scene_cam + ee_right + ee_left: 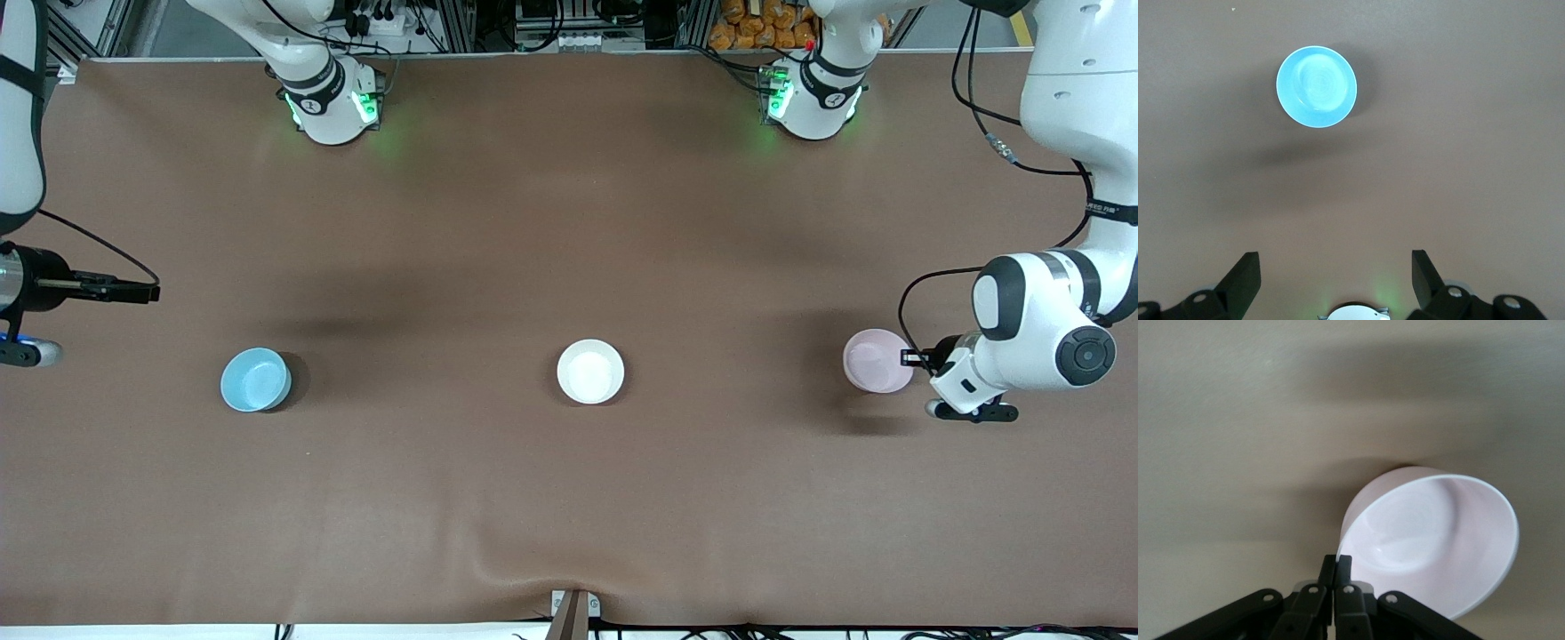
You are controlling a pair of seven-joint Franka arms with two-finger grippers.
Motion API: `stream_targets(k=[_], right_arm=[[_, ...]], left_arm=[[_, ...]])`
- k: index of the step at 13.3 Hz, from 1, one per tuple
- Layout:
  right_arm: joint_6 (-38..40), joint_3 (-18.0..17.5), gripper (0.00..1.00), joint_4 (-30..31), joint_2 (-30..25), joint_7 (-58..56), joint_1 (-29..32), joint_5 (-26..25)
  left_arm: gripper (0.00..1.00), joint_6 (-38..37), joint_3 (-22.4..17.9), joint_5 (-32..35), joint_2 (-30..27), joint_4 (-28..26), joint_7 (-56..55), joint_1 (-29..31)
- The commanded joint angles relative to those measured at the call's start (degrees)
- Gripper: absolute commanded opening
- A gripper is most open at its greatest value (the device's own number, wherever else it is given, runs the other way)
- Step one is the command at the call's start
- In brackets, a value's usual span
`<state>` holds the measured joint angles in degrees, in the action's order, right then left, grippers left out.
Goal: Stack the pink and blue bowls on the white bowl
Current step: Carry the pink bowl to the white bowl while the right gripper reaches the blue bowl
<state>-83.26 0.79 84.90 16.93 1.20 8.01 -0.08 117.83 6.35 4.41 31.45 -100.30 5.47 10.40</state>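
A: What is the surface like?

B: A brown cloth covers the table [498, 231], with a soft ridge near the front camera's edge. Past the arm bases stand metal frames, cables and a heap of orange packets [765, 25]. Green lights glow on both bases.

A: Any writing?

B: A small dark label on the left arm's forearm, too small to read.

A: And the left gripper [916, 358]?

B: Low at the left arm's end of the table, its fingers [1335, 572] pinched tight on the rim of the pink bowl [877, 360]. In the left wrist view the bowl tilts up from the cloth.

A: The right one?

B: The right gripper [142, 291] hangs over the right arm's end, jaws spread wide and holding nothing. The blue bowl [255, 380] sits on the cloth near it, a little toward the middle. The white bowl [590, 372] sits between the two grippers, well apart from both.
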Motion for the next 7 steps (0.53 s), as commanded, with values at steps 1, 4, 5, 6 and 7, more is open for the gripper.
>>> stream_targets(k=[1, 4, 5, 6, 7], right_arm=[[-0.22, -0.62, 1.0, -2.46, 3.01, 0.12, 0.34, 0.17], [-5.13, -0.62, 1.0, -2.46, 5.47, 0.12, -0.45, -2.46], [-8.29, -0.71, 1.0, -2.46, 5.83, -0.58, 0.33, -2.64], [-10.84, -0.71, 1.0, -2.02, 6.18, -0.85, 1.12, -2.29], [-11.82, -0.71, 1.0, -2.02, 7.06, -2.5, 2.0, -2.03]], left_arm=[[0.0, -5.66, 2.6, -2.91, -3.93, 2.11, -1.76, -0.03], [0.0, -10.15, 7.34, -3.27, -4.11, 8.17, -7.37, -0.82], [0.0, -10.77, 8.92, -3.18, -3.85, 9.67, -10.45, -1.69], [0.0, -10.78, 10.24, -3.18, -3.33, 11.34, -13.52, -3.01], [0.0, -10.78, 10.61, -3.18, -2.28, 12.92, -16.95, -5.63]])
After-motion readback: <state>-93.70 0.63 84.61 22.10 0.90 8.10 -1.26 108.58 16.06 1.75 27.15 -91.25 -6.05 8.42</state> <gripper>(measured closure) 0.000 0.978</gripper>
